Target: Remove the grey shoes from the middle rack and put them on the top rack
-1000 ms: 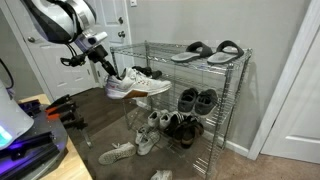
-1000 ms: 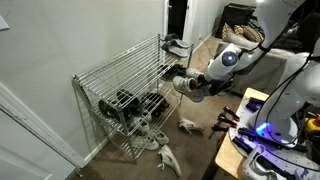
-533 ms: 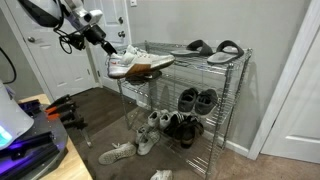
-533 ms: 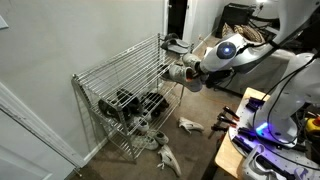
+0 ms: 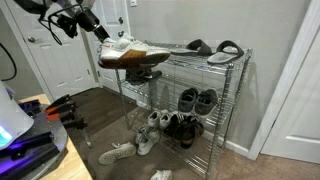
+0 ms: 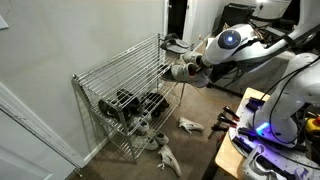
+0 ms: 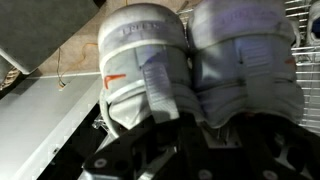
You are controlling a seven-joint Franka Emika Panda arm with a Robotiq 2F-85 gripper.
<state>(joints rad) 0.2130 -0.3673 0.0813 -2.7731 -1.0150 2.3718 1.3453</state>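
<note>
My gripper (image 5: 101,36) is shut on the grey shoes (image 5: 130,54), a pair of light grey-white sneakers with tan soles. It holds them by the heels in the air, at the height of the top rack (image 5: 195,62) and just off its near end. In the other exterior view the shoes (image 6: 183,71) hang beside the top corner of the chrome shelving unit. The wrist view is filled by the two shoe heels (image 7: 190,60), with the fingers (image 7: 190,112) clamped on the inner collars between them. The middle rack (image 5: 180,92) holds a pair of dark grey sneakers.
Grey-and-black slide sandals (image 5: 208,49) lie on the far part of the top rack. Dark shoes (image 5: 195,100) sit on a lower tier. Several light sneakers (image 5: 140,140) lie on the floor by the unit. White doors stand behind and to the side.
My gripper has risen with the grey shoes from middle-tier height to the level of the top rack and turned them closer to level.
</note>
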